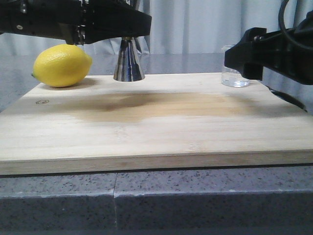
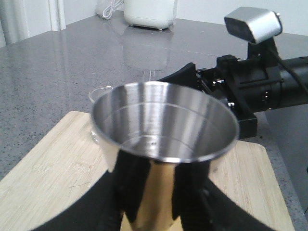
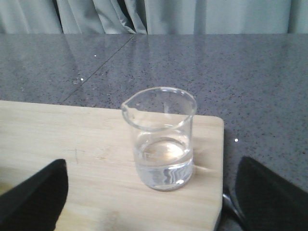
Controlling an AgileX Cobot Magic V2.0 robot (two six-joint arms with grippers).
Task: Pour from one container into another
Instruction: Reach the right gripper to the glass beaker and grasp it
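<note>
Fingers of the right end effector [image 3: 151, 202] spread wide short of the small clear glass beaker [image 3: 160, 139], ready to grip; the left end effector [image 2: 154, 202] clamps the shiny steel jigger [image 2: 163, 144] at ten o'clock as receiver.

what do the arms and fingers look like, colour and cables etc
Both arms are matte black and blocky. The left arm fills the front view's top left; the right arm trails black cables and carries a silver-grey camera. The right fingers are plain black wedges.

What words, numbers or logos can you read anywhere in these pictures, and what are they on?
No text reads clearly.
Wooden board: a small round stamp near its left edge, too small to read.
Glass beaker: no marks legible.
Steel jigger: only plain rings inside, no numbers.
Lemon: nothing printed.
</note>
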